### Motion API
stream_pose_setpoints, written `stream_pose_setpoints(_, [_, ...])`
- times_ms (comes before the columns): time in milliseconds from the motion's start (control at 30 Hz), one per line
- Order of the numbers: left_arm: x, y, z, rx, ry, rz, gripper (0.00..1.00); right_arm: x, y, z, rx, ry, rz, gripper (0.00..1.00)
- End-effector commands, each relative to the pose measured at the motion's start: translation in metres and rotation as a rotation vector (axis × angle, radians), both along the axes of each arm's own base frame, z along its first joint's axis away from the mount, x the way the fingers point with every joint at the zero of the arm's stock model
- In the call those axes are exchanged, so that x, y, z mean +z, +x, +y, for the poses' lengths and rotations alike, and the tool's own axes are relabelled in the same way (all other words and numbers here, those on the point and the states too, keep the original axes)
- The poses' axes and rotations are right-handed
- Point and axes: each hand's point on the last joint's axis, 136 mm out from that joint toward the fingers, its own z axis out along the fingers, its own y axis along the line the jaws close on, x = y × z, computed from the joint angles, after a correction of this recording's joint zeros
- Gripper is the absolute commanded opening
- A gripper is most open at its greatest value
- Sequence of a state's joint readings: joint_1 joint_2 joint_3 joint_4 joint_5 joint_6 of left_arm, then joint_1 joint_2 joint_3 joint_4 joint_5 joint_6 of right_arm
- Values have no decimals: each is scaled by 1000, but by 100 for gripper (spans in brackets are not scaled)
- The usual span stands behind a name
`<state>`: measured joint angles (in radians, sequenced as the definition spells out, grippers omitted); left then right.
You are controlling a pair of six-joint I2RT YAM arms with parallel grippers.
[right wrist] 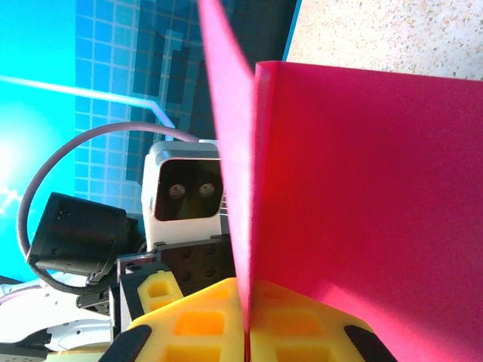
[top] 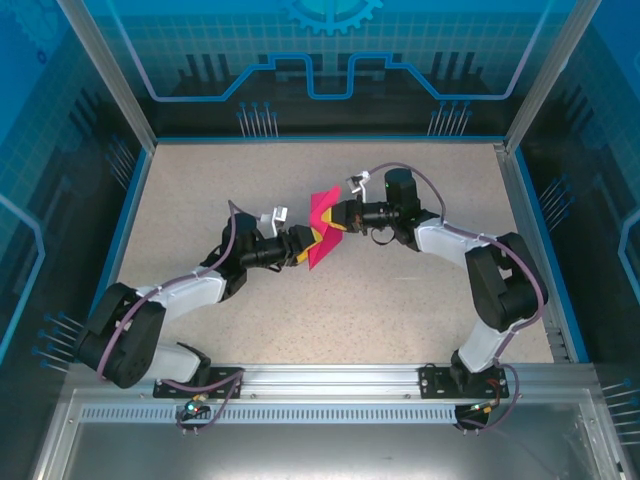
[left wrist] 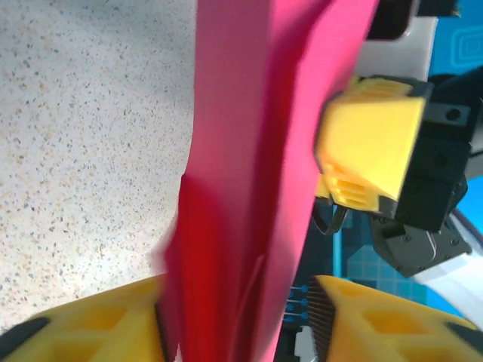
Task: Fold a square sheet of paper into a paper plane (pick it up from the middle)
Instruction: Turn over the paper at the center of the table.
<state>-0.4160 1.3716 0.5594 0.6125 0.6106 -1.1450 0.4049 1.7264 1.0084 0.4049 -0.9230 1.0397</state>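
The magenta-pink sheet of paper (top: 322, 228) hangs in the air above the middle of the table, folded into upright layers between the two grippers. My right gripper (top: 338, 216) is shut on it; in its wrist view the yellow fingers (right wrist: 204, 324) press together with the paper's (right wrist: 362, 188) edge in their seam. My left gripper (top: 303, 247) reaches in from the lower left. In the left wrist view its jaws (left wrist: 238, 302) straddle the paper (left wrist: 249, 151): the left pad touches it and the right pad stands apart with a gap. I cannot tell whether it has a paper plane's dart shape.
The speckled table (top: 400, 300) lies below the grippers, bounded by blue walls (top: 130, 220) at the sides and back. The right gripper's yellow finger (left wrist: 370, 143) sits close behind the paper in the left wrist view. The left wrist camera (right wrist: 185, 192) faces the right one.
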Motion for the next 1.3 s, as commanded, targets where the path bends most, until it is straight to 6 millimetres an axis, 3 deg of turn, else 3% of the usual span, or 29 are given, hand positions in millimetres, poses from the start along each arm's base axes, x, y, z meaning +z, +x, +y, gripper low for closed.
stream_pose_setpoints(0, [19,-2,-1,-6,-28,-87,42,-1,0,3,24,10,13,7])
stream_pose_setpoints(300, [15,-1,2,13,-6,-69,10,-5,0,1,22,9,33,8])
stream_pose_setpoints(367, [11,-1,3,17,14,-58,5,-3,0,-2,14,5,28,12])
stream_pose_setpoints(467, [2,-1,8,25,89,-42,3,-7,1,-14,-22,-42,25,30])
stream_pose_setpoints(567, [-19,-4,25,52,291,-2,4,-18,2,-44,-114,-177,21,45])
stream_pose_setpoints(700, [-37,-10,64,100,656,15,6,-31,1,-102,-298,-429,-26,67])
stream_pose_setpoints(800, [-42,-15,89,109,951,0,7,-36,-3,-143,-432,-636,-73,75])
stream_pose_setpoints(900, [-43,-14,111,137,1240,0,7,-37,-10,-170,-529,-742,-93,80])
stream_pose_setpoints(1100, [-39,0,138,221,1659,29,8,-42,-22,-198,-635,-833,-116,90])
stream_pose_setpoints(1267, [-54,12,133,237,1904,42,9,-46,-28,-210,-674,-848,-101,92])
